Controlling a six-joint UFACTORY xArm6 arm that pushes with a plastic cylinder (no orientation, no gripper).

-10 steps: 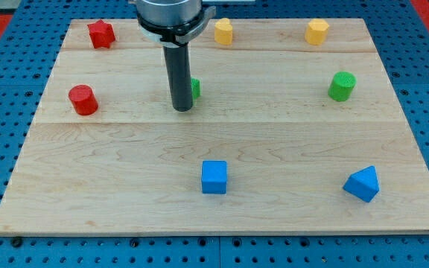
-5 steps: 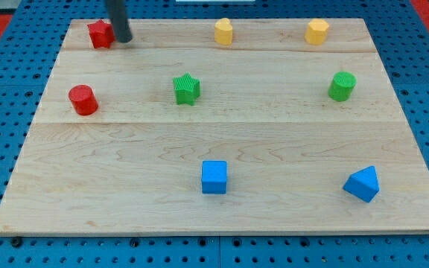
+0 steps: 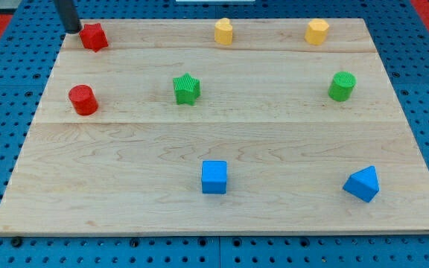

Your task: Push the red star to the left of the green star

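Observation:
The red star (image 3: 93,36) lies near the board's top left corner. My tip (image 3: 73,30) stands just to its upper left, close to it or touching it. The green star (image 3: 187,88) sits well to the lower right of the red star, in the upper middle of the board.
A red cylinder (image 3: 83,100) lies at the left, below the red star. Two yellow blocks (image 3: 223,31) (image 3: 317,31) sit along the top. A green cylinder (image 3: 341,85) is at the right. A blue cube (image 3: 214,177) and a blue triangular block (image 3: 362,183) sit near the bottom.
My tip has gone from beside the green star up to the red star, crossed from its right side to its upper left. The red star has shifted slightly left and turned.

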